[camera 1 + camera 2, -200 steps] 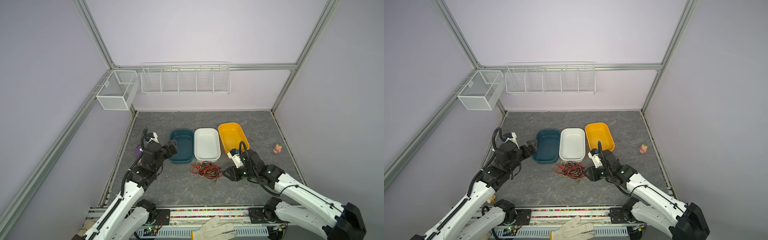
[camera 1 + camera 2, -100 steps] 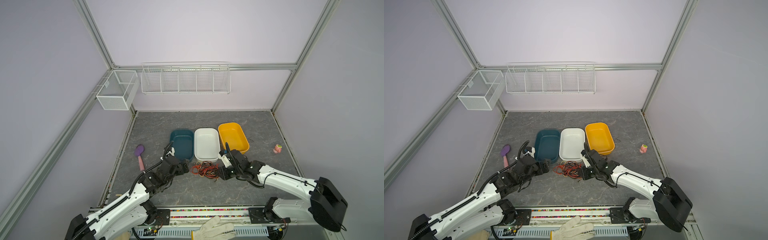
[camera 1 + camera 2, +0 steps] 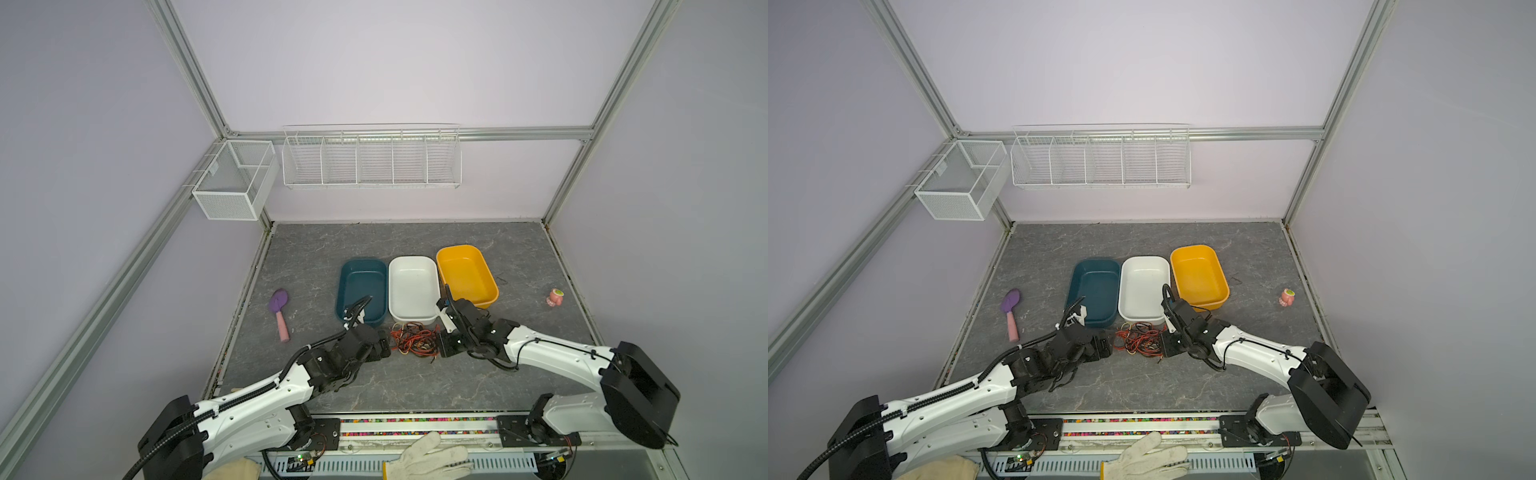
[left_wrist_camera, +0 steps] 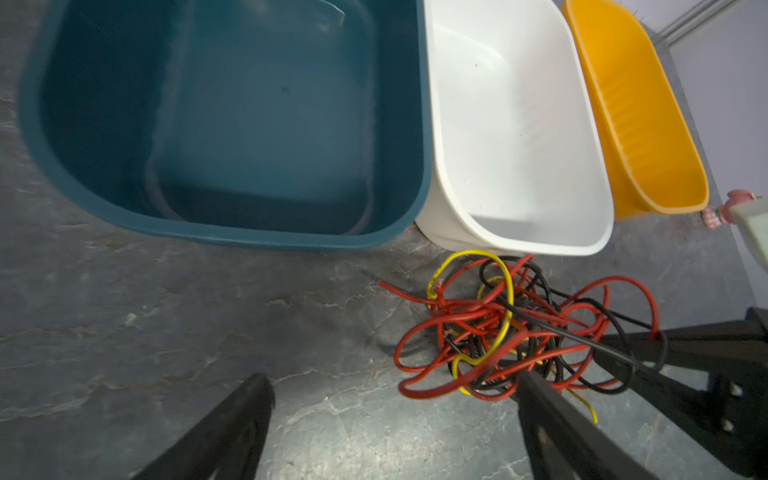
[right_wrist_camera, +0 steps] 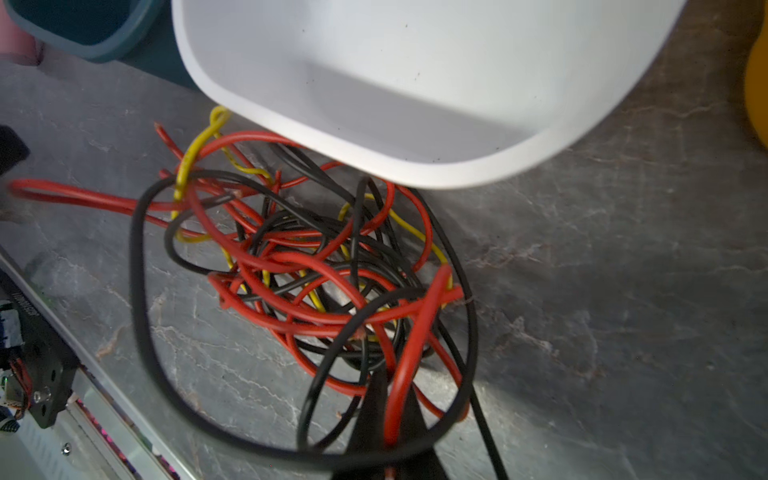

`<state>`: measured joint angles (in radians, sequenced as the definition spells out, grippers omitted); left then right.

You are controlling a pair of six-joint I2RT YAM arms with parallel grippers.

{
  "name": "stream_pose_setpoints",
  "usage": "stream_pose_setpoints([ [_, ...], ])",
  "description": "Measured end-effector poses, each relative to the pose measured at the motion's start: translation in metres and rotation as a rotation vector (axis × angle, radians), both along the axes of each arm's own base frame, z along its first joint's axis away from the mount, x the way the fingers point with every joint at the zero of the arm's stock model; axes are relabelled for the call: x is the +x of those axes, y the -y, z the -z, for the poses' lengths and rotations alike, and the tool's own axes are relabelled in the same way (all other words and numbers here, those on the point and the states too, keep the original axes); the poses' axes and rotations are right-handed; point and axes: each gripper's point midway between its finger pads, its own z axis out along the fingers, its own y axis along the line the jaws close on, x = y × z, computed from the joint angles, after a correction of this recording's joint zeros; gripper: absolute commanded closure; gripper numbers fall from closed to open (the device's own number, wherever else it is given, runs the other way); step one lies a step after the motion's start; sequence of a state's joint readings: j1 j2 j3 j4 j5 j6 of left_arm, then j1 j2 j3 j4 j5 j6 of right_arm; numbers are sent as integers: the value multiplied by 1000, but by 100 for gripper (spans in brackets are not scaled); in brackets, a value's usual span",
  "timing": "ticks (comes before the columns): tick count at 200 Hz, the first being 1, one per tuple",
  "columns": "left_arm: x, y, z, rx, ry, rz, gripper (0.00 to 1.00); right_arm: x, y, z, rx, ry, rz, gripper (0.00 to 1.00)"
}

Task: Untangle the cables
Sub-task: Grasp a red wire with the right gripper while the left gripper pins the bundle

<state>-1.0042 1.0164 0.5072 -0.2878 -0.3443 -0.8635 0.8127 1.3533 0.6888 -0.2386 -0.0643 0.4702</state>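
The cables [image 3: 413,341] [image 3: 1139,340] lie as one tangle of thin red, black and yellow wires on the grey table, just in front of the white bin. My right gripper [image 5: 392,386] [image 3: 441,347] is at the tangle's right edge, shut on a red cable loop [image 5: 405,365] that runs between its fingers. A black cable loops around it. My left gripper [image 4: 392,380] [image 3: 384,348] is low at the tangle's left edge and open. One of its fingers [image 4: 540,399] hangs over the outer red loops and the other stands over bare table.
A teal bin [image 3: 361,260], a white bin [image 3: 411,257] and a yellow bin [image 3: 457,248] stand side by side behind the tangle. A purple and pink scoop [image 3: 279,307] lies left, a small pink toy [image 3: 555,297] far right. A white glove [image 3: 428,457] rests on the front rail.
Both arms have come down and inward to the tangle. The right gripper has shut on a red cable. The left gripper swung in from the left and stays open.
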Motion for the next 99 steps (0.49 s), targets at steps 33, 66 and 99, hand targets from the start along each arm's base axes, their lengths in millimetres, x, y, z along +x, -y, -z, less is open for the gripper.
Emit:
stream_pose_setpoints([
  [33, -1, 34, -3, 43, -4, 59, 10, -15, -11, -17, 46, 13, -65, 93],
  [66, -11, 64, -10, 58, 20, 118, 10, -29, -25, -60, 125, 80, -134, 93],
  [99, -17, 71, -2, 62, 14, 123, 11, -36, -33, -87, 166, 112, -179, 93],
])
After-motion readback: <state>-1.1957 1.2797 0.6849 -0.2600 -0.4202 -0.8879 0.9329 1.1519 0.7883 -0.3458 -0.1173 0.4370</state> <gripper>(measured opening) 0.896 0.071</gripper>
